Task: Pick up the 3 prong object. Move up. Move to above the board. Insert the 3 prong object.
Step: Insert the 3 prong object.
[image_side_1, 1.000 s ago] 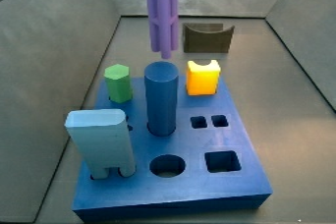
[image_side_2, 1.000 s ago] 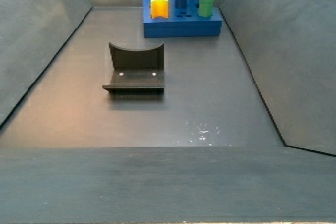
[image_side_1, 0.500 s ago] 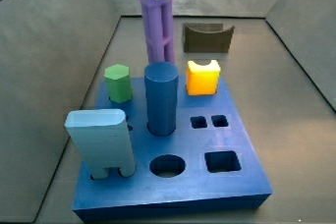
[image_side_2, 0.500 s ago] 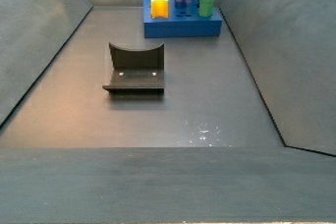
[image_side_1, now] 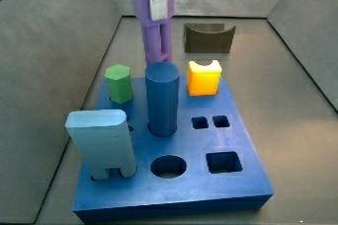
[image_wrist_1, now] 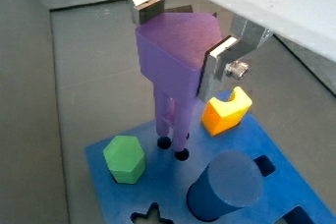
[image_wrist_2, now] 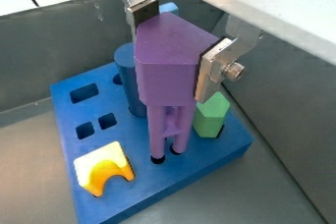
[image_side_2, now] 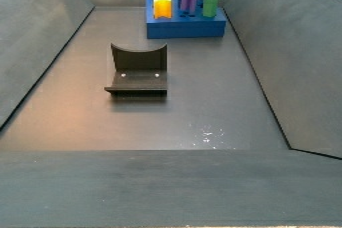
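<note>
My gripper (image_wrist_1: 182, 36) is shut on the head of the purple 3 prong object (image_wrist_1: 175, 66), with a silver finger (image_wrist_1: 141, 10) on each side. It shows the same way in the other wrist view, gripper (image_wrist_2: 178, 41) on the 3 prong object (image_wrist_2: 164, 71). The piece hangs upright, prongs down, over the far part of the royal-blue board (image_side_1: 199, 185). Its prong tips reach the board's top face (image_wrist_1: 171, 181) between a green hexagonal peg (image_wrist_1: 125, 157) and an orange piece (image_wrist_1: 226, 112). In a side view the prongs (image_side_1: 154, 41) go down behind a tall blue cylinder (image_side_1: 161, 99).
A light-blue block with short legs (image_side_1: 99, 142) stands on the board's near left corner. Round and square holes (image_side_1: 223, 161) are open at the near right. A dark olive U-shaped block (image_side_1: 209, 37) sits on the floor beyond the board; it also shows in the other side view (image_side_2: 136, 69). Grey walls enclose the floor.
My gripper has come down with the 3 prong object. Its prong tips have dropped from above the blue cylinder's top to behind it, near the board's face.
</note>
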